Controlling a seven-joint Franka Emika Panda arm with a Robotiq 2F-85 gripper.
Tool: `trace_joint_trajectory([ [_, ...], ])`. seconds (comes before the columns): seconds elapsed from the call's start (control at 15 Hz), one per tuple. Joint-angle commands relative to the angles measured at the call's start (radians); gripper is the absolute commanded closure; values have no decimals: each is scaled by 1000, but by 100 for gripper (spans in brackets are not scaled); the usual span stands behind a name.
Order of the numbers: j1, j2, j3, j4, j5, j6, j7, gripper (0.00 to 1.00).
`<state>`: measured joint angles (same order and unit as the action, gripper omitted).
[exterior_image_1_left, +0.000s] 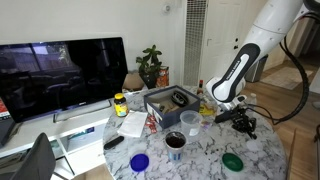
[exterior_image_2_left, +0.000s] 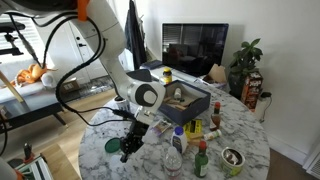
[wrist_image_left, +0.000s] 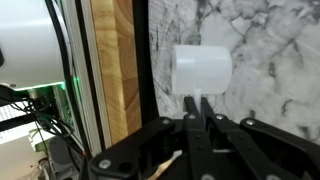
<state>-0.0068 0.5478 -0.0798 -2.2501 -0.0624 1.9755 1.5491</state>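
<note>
Gripper (wrist_image_left: 200, 98) held low over the marble table (wrist_image_left: 270, 40), fingers (wrist_image_left: 190, 120) drawn together, white cup (wrist_image_left: 202, 70) held above the table at the fingertips, wooden strip (wrist_image_left: 122, 60) seen beside the table.

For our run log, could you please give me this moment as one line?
claw: jaws together, tips at white cylinder | surface: marble table | grip on cylinder: held

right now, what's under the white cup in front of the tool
The white cup is held above the marble table; the patch directly beneath it is covered.
</note>
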Motion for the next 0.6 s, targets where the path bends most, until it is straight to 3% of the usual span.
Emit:
trace_joint_trajectory([
  [0.0, 36, 61, -26, 43, 20, 9, 32, 98],
  [0.2, 48, 86, -34, 63, 19, 12, 50, 98],
  [0.4, 51, 87, -37, 69, 19, 14, 54, 92],
  [0.53, 54, 88, -39, 71, 19, 20, 58, 75],
])
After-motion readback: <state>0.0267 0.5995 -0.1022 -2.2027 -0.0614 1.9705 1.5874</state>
